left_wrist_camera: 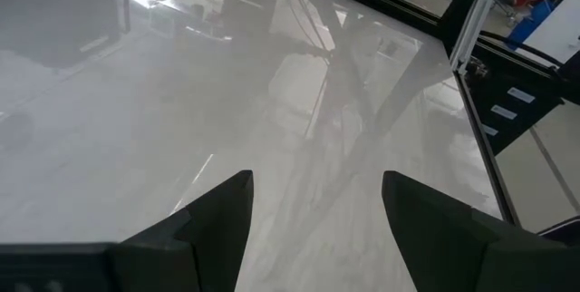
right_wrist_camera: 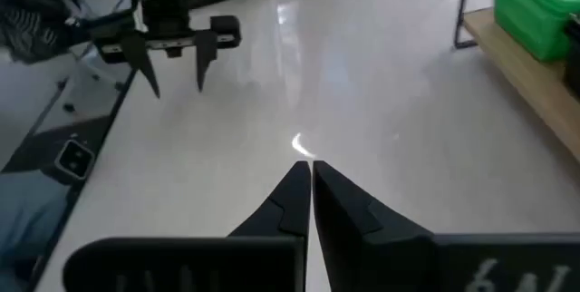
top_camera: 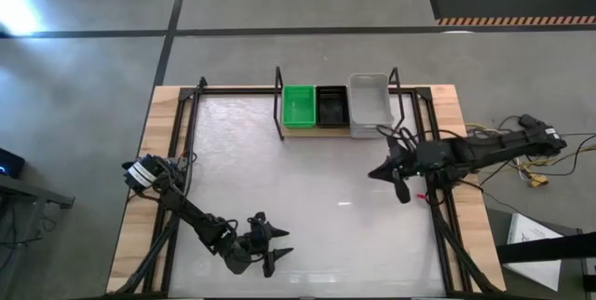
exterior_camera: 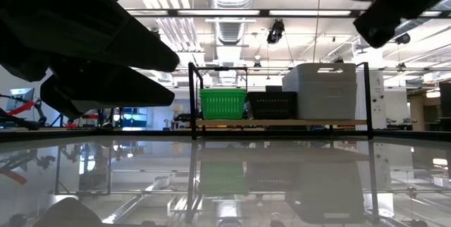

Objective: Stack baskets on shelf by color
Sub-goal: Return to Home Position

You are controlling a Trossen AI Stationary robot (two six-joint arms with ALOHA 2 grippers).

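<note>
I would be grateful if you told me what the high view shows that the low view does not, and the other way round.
Only the high view shows the arms whole over the white tabletop. The left gripper is near the edge opposite the shelf, and the right gripper is in front of the shelf's right end. Only the low view shows heights: the grey baskets rise above the green baskets and the black baskets. Both show the shelf holding green, black and grey side by side in that order.
</note>
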